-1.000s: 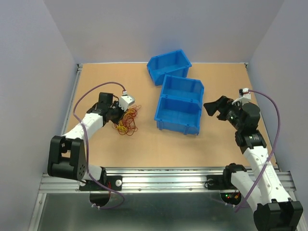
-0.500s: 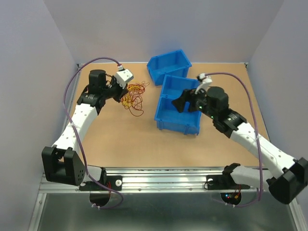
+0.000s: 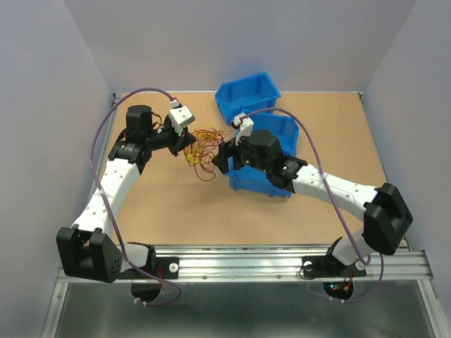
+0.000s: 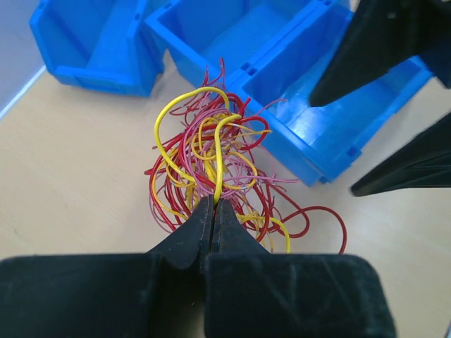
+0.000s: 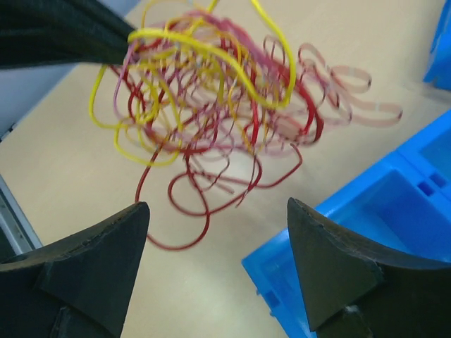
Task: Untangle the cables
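You've got the table [image 3: 169, 204] with two blue bins toward the back: the two-compartment bin [image 3: 262, 184] nearer, the single bin [image 3: 246, 95] behind it. Your left gripper [image 4: 213, 208] is clamped tight on the cables [image 4: 211, 162], a red, orange and yellow tangle just left of the two-compartment bin, with a yellow strand pinched at the tips. Your right gripper [image 5: 215, 211] sits right beside the tangle on the bin side, jaws spread wide, holding nothing.
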